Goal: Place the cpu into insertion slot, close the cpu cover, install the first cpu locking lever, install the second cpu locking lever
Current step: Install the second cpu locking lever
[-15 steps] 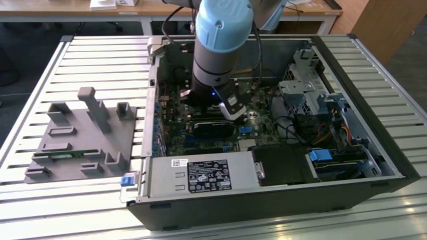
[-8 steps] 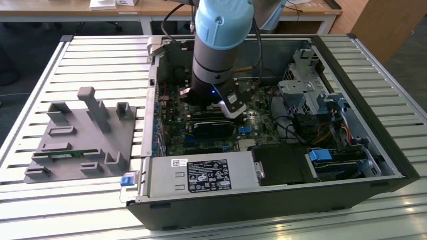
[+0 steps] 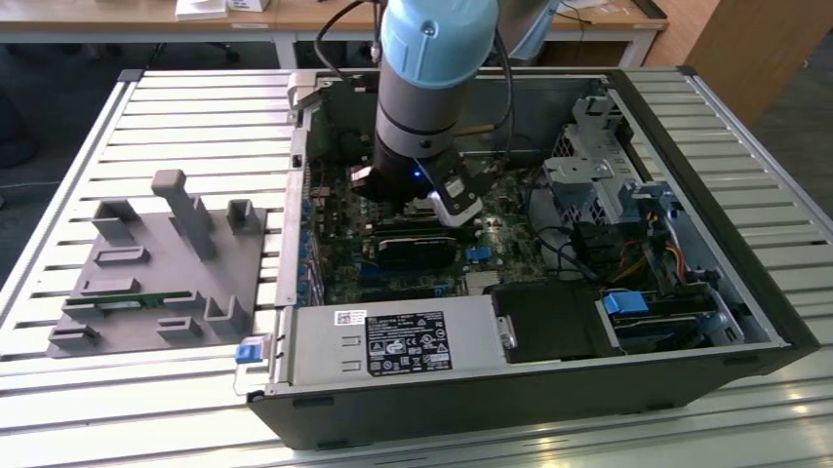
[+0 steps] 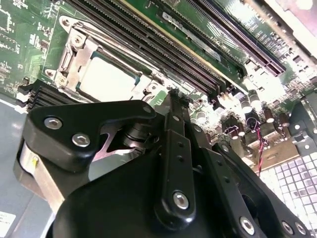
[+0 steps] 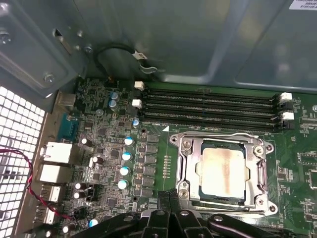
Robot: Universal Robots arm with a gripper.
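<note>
The cpu [image 5: 222,171] lies flat in the insertion slot [image 5: 201,171], its silvery-tan top showing through the cut-out of the cpu cover [image 5: 257,166]. The cover is down over the chip's edges. In the second wrist view the cpu [image 4: 106,79] sits inside the same metal cover [image 4: 69,57]. My gripper [image 5: 169,197] hovers just beside the socket's edge, its two black fingers pressed together with nothing between them. Its fingertips [image 4: 174,96] point at the board next to the socket. In the exterior view the arm [image 3: 423,107] reaches down into the open computer case [image 3: 729,292].
Long black memory slots [image 5: 208,106] run beside the socket. Capacitors [image 5: 126,156] and rear ports [image 5: 54,153] lie to its other side. A black card [image 3: 416,249], a power supply [image 3: 390,341] and drive cages [image 3: 586,166] crowd the case. A grey fixture [image 3: 156,263] sits on the slatted table at the exterior view's left.
</note>
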